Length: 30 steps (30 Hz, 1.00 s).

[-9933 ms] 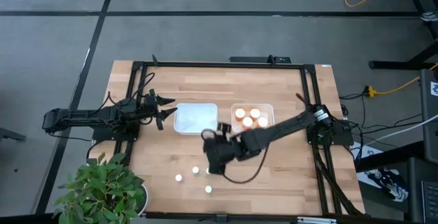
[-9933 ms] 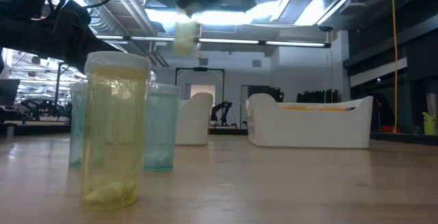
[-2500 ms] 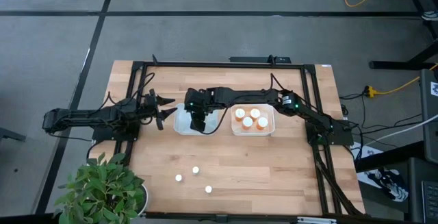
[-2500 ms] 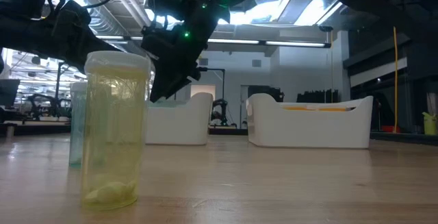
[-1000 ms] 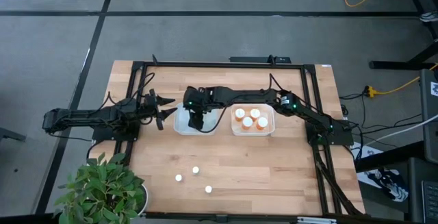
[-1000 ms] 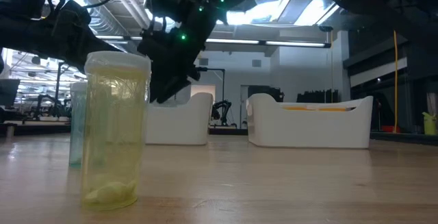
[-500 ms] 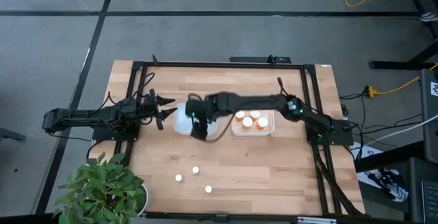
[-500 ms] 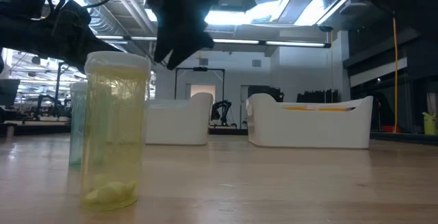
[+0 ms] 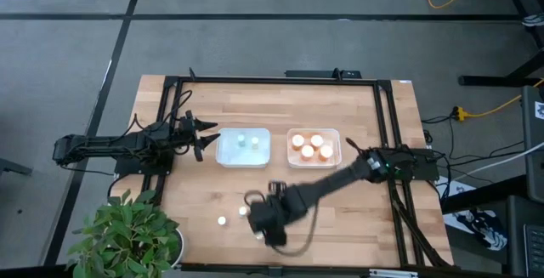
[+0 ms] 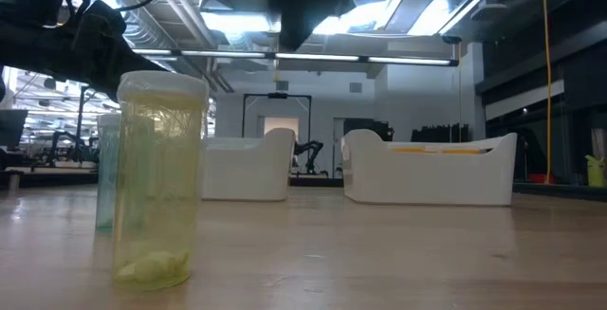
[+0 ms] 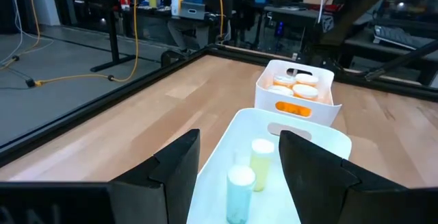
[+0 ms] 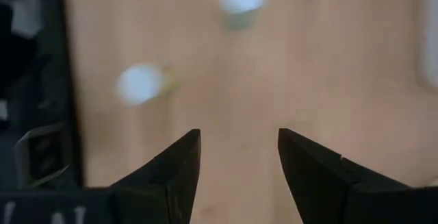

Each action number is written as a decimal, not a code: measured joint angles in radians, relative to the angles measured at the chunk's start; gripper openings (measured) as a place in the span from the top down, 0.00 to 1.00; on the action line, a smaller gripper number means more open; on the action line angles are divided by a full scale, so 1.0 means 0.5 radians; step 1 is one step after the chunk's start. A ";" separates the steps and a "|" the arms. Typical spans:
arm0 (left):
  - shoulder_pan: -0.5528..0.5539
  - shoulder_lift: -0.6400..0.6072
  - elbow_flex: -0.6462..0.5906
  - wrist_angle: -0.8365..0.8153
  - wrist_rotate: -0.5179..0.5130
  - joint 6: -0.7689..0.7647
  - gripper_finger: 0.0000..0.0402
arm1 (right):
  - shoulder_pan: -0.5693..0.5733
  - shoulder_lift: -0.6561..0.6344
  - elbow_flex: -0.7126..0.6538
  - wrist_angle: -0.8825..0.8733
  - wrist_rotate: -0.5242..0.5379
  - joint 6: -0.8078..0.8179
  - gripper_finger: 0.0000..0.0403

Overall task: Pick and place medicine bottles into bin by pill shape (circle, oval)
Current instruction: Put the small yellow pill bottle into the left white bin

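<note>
On the wooden table [image 9: 357, 201], the right gripper [image 9: 270, 217] hung empty, jaws parted, above the near-left area, where loose pale medicine bottles [image 9: 222, 222] stood upright just to its left, while the left gripper [image 9: 202, 139] waited open beside the left bin [image 9: 223, 153].

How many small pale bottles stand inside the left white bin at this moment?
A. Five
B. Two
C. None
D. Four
B: the high view shows two white caps inside the left white bin, one pale bottle beside the other, and the left wrist view shows the same pair standing upright in it.
</note>
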 joint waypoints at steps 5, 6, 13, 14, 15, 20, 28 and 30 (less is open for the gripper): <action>0.000 0.000 0.000 -0.001 0.000 -0.005 0.52 | 0.165 0.000 0.000 0.012 0.051 0.022 0.51; 0.000 0.000 0.000 -0.001 0.000 -0.005 0.52 | 0.181 0.000 0.000 0.014 0.104 0.053 0.51; 0.000 0.000 0.000 -0.001 0.000 -0.010 0.52 | 0.251 0.000 0.000 0.014 0.523 0.384 0.51; 0.000 0.000 0.000 -0.001 0.000 -0.011 0.52 | 0.251 0.000 0.000 0.011 0.589 0.374 0.51; 0.000 0.000 0.000 -0.001 0.000 -0.011 0.52 | 0.249 0.000 0.000 0.008 0.642 0.360 0.51; 0.000 0.000 0.000 -0.002 0.000 -0.011 0.52 | 0.244 0.000 0.001 0.023 0.599 0.462 0.51; 0.000 0.000 0.000 -0.003 0.000 -0.012 0.52 | 0.246 0.000 0.001 0.161 0.460 0.394 0.51; 0.000 0.000 0.000 -0.003 0.000 -0.012 0.52 | 0.245 0.008 0.001 0.194 0.426 0.358 0.51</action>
